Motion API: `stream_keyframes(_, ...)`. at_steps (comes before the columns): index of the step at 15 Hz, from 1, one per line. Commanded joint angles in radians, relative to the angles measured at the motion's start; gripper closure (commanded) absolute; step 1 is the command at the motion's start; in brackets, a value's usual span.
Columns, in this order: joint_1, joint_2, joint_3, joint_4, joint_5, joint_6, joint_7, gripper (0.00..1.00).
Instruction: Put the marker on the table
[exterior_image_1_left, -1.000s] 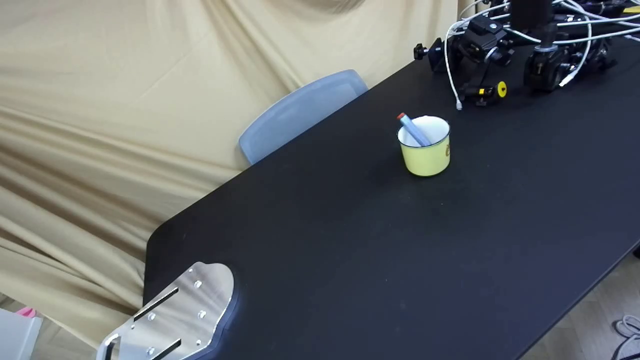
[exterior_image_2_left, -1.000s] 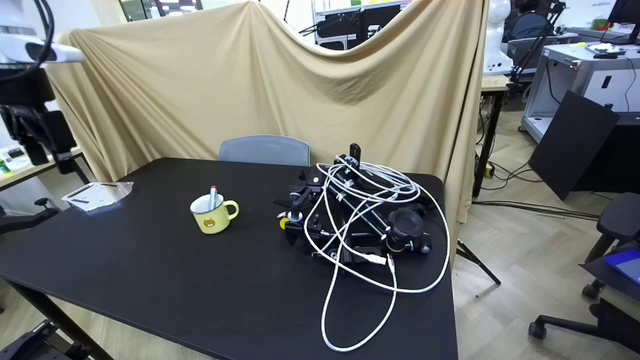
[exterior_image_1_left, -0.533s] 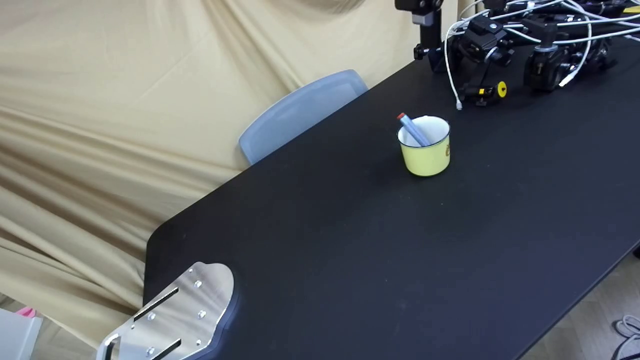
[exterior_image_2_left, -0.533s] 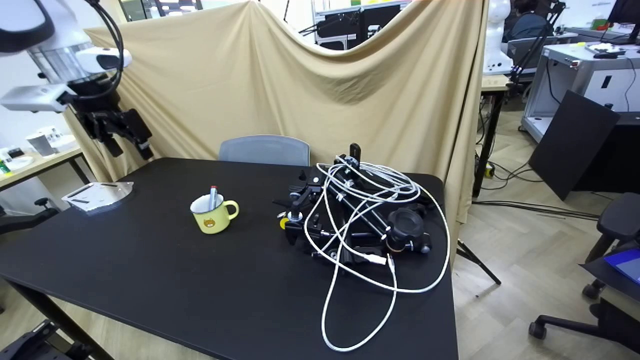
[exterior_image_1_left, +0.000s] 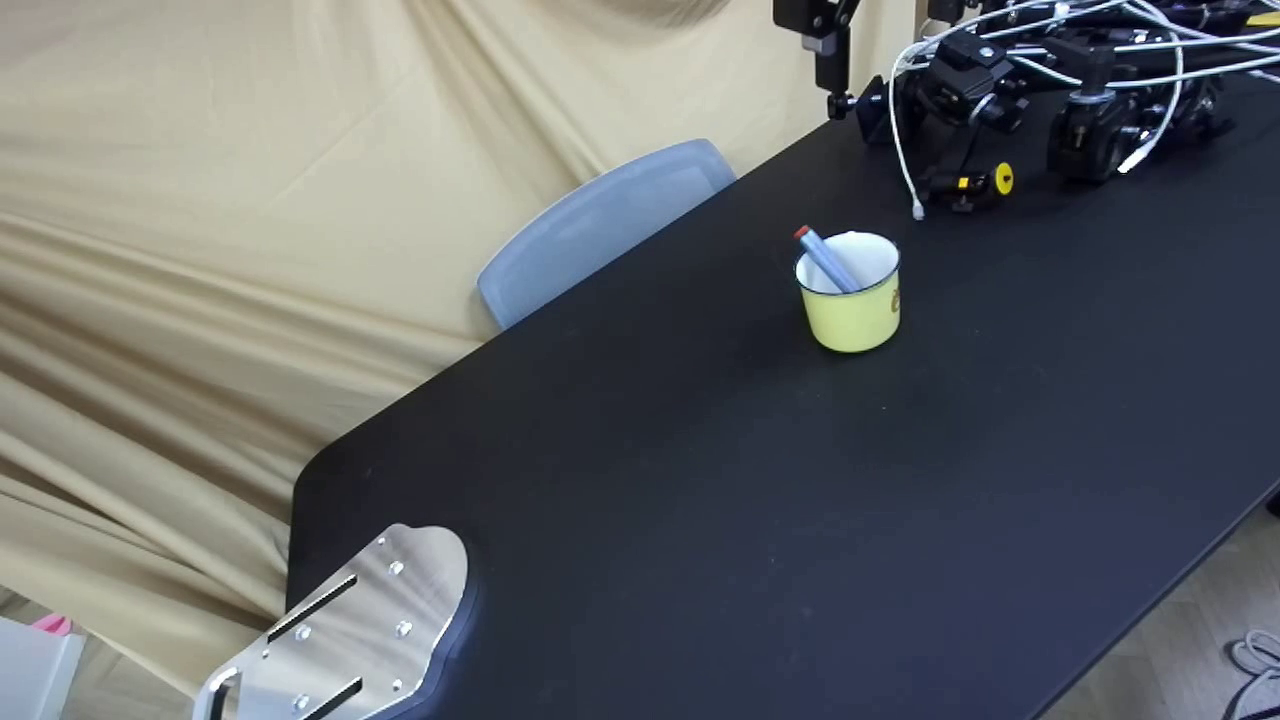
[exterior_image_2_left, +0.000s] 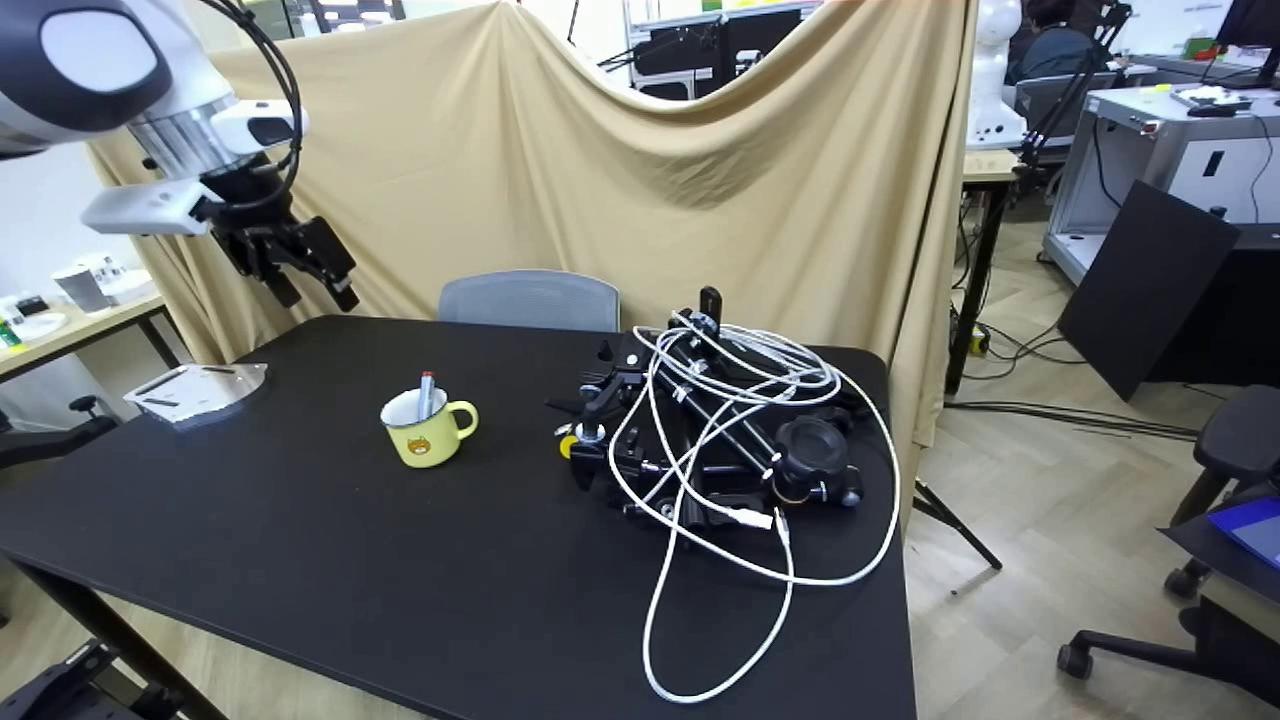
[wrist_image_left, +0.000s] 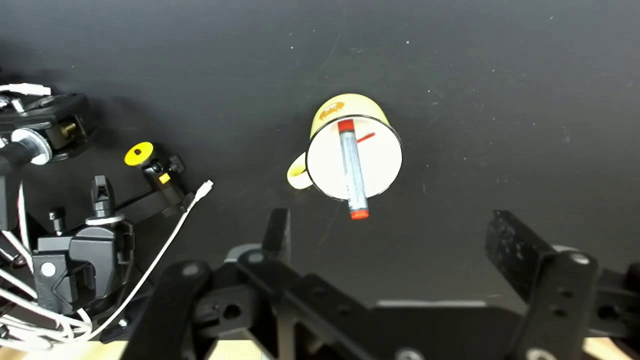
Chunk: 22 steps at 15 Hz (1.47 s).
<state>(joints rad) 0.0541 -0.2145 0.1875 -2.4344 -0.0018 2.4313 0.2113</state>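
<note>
The marker (wrist_image_left: 353, 170) is a slim grey-blue stick with red ends. It leans inside a yellow cup (wrist_image_left: 355, 104), one end sticking out over the rim. It shows in both exterior views (exterior_image_1_left: 829, 262) (exterior_image_2_left: 427, 396); its lower part is hidden by the cup wall in both. The cup stands upright on the black table (exterior_image_1_left: 640, 480). My gripper (wrist_image_left: 390, 220) is open with nothing between its fingers. In an exterior view the gripper (exterior_image_2_left: 315, 295) hangs tilted above the table, up and left of the cup. In the wrist view the marker lies ahead of the fingertips, nearer the left finger.
Black camera mounts (exterior_image_2_left: 720, 420) with a coiled white cable (exterior_image_2_left: 650, 600) lie on the table on the cup's handle side. A metal plate (exterior_image_1_left: 360, 620) sits at the table's far end. A grey-blue chair back (exterior_image_1_left: 610, 230) stands at the table edge before a beige curtain (exterior_image_1_left: 250, 200).
In an exterior view the arm and gripper have moved right from the left edge, towards the cup, and tilted. The marker and cup have not moved.
</note>
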Motion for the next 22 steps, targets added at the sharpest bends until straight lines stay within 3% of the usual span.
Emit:
stream_keyframes(1,0.007,0.056,-0.032,0.032,0.001,-0.015,-0.023,0.0)
stream_keyframes(6,-0.021,0.198,-0.075,0.109,-0.07,-0.018,-0.026,0.0)
stream_keyframes(11,-0.004,0.341,-0.104,0.23,-0.177,-0.021,-0.04,0.0)
stream_keyframes(17,0.038,0.459,-0.079,0.33,-0.076,0.031,-0.093,0.0)
stream_keyframes(22,0.055,0.455,-0.09,0.314,-0.063,0.031,-0.081,0.0)
